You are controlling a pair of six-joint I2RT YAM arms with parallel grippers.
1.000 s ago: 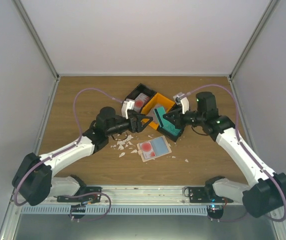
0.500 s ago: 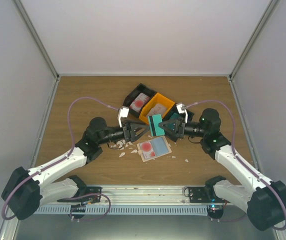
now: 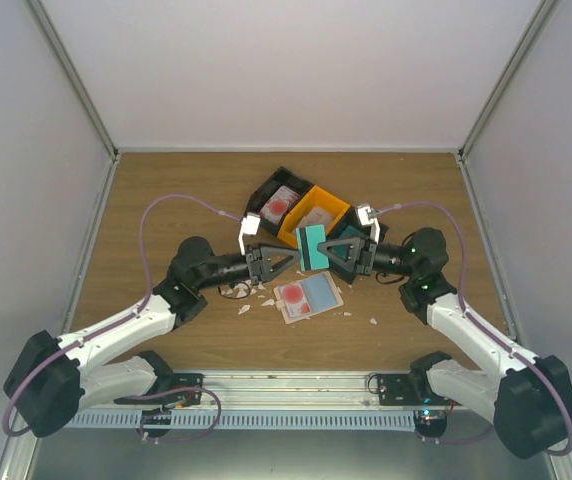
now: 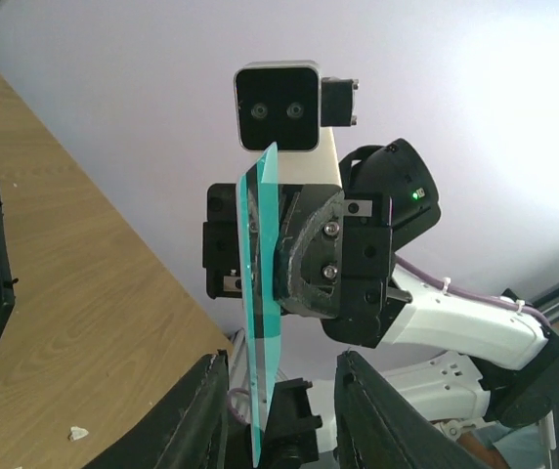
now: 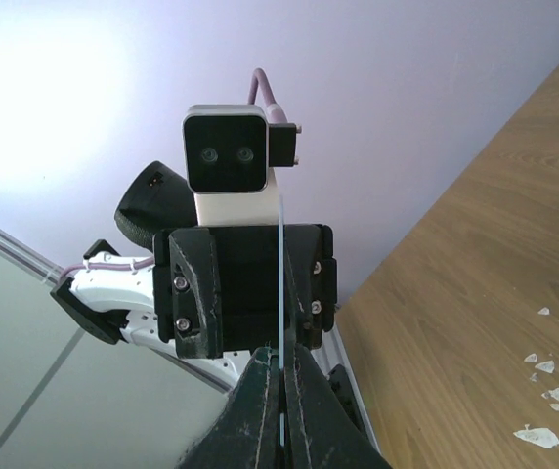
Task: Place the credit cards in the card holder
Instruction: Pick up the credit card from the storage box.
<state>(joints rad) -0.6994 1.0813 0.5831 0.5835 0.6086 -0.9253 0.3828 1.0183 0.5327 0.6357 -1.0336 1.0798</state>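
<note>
My right gripper (image 3: 332,251) is shut on a teal credit card (image 3: 312,247) and holds it upright in the air above the table's middle. In the right wrist view the card (image 5: 280,283) shows edge-on between my closed fingers (image 5: 281,363). My left gripper (image 3: 291,262) faces it, open. In the left wrist view the card's (image 4: 263,313) free edge reaches between my spread fingers (image 4: 281,376) without touching them. The beige card holder (image 3: 308,297) lies open on the table below, showing a red-marked card and a light blue one.
A black bin (image 3: 266,190) with a white red-marked card (image 3: 279,204) and an orange bin (image 3: 334,205) with a pale card stand behind the grippers. A dark teal bin (image 3: 350,264) sits under the right gripper. White scraps (image 3: 251,290) lie left of the holder.
My right gripper has carried the teal card from the bins toward the centre and turned it upright. My left gripper has turned slightly and moved with it toward the front.
</note>
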